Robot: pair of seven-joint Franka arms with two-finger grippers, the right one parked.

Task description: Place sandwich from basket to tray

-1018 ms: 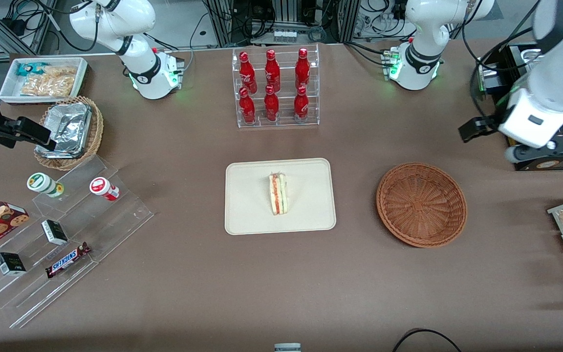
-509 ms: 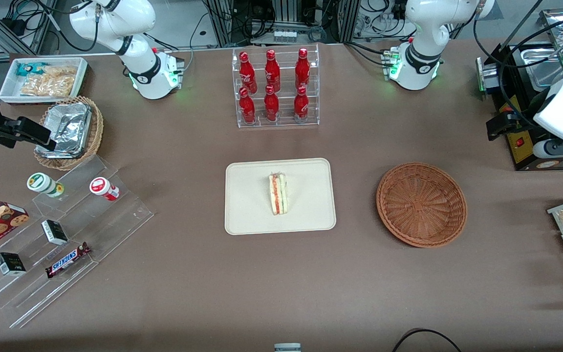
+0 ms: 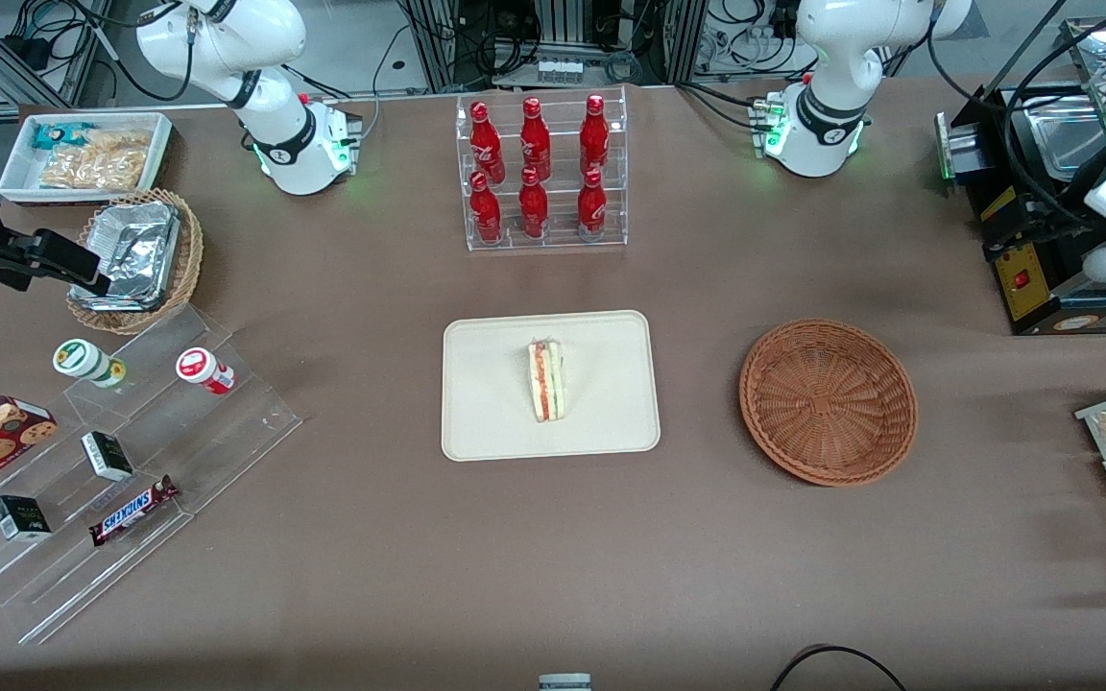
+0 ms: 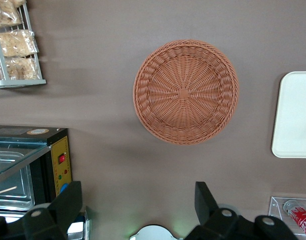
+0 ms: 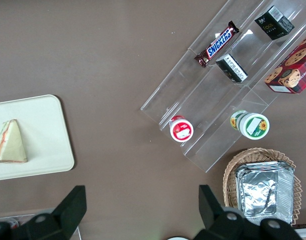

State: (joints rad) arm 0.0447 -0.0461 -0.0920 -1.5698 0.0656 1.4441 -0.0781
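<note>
Here, your small triangular white-bread sandwich [image 3: 546, 380] lies on the flat cream rectangular tray [image 3: 486, 403]; the hand [image 4: 138, 207], fingers spread and released, hovers high near the round reddish-brown wicker basket [image 4: 186, 92].

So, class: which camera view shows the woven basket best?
The left wrist view: the basket is seen from straight above, whole and empty, past the open gripper. The front view shows the basket smaller, beside the tray. The right wrist view misses it.
</note>
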